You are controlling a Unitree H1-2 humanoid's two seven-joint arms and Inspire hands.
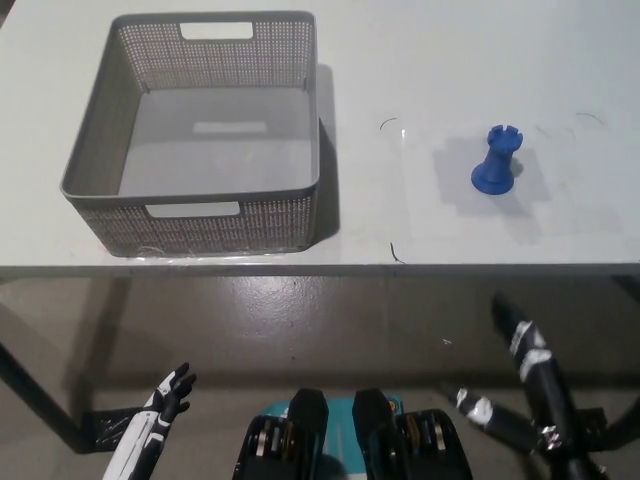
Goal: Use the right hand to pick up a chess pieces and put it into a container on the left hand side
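A blue rook chess piece (pixel 496 161) stands upright on the right part of the white table (pixel 430 60). On the table's left sits a grey mesh basket (pixel 295 205), with nothing in it. My black right hand (pixel 540 370) is raised above the level of the tabletop at the lower right, well short of the rook, with its fingers apart and holding nothing. My white left hand (pixel 165 398) rests low at the lower left, in front of the basket's side of the table, its fingers spread and empty.
The table's front edge (pixel 320 268) runs across the middle of the view, with grey floor below it. A dark table leg (pixel 30 390) slants at the far left. Thin dark marks lie on the tabletop between basket and rook.
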